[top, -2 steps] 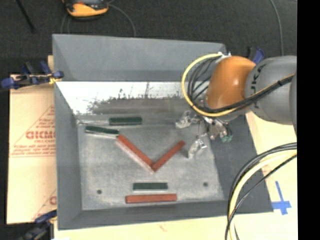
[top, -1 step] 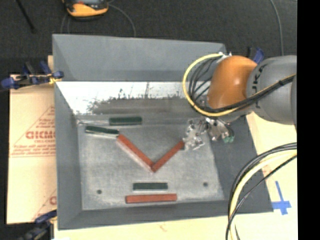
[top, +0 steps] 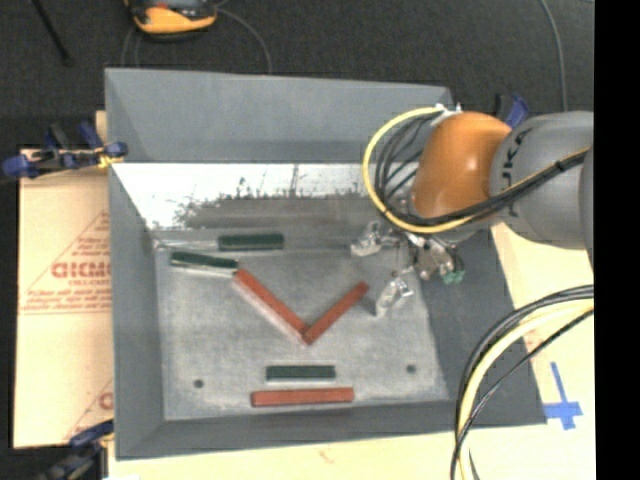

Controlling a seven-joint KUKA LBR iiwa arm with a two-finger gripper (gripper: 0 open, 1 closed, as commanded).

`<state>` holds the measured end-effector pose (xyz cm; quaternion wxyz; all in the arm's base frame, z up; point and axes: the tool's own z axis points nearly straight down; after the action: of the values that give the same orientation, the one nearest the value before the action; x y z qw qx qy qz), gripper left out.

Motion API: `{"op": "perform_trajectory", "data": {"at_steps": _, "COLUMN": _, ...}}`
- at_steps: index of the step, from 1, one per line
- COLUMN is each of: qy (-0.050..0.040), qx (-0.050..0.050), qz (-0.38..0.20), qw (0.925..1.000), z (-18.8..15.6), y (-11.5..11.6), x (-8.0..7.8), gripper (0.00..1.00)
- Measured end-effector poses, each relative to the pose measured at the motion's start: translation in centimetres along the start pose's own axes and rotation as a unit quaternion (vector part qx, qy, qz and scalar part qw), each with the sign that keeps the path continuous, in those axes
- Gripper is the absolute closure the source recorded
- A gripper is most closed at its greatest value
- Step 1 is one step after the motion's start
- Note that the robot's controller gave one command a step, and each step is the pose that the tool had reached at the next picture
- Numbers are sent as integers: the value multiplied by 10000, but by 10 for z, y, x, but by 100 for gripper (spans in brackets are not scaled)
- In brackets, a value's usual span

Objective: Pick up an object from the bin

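Closest to us, a red-brown stick (top: 302, 397) lies flat along the near wall of the bin (top: 135, 308), below the red-brown V in mid-floor. A dark green stick (top: 300, 372) lies parallel just above it, between it and the V's point. The V is two sticks meeting at their lower ends: the left bar (top: 268, 305) and the right bar (top: 338, 311).

The gripper (top: 382, 270) hangs just off the right bar's upper tip. Its fingers (top: 393, 295) are spread apart with nothing between them, so nothing is picked yet. That bar looks the likeliest target. It is the nearest piece, and its raised end is free on the side where the arm comes in.

Up and left of the V, two more green sticks (top: 250, 240) (top: 203, 261) lie close under the far wall, awkward to reach. There is bare floor right of the V and room to descend. The tight spot is the V's point, where the two bars touch.
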<state>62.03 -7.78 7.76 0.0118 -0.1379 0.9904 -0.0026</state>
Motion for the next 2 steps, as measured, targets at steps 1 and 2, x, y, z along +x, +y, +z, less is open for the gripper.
{"op": "perform_trajectory", "data": {"at_steps": 1, "qy": 2, "qx": 0, "qz": -1, "qw": 10000, "z": 0, "y": 0, "x": 0, "gripper": 0}}
{"op": "perform_trajectory", "data": {"at_steps": 2, "qy": 59, "qx": -25, "qz": -156, "qw": 9999, "z": 1, "y": -1, "x": -8, "gripper": 0}}
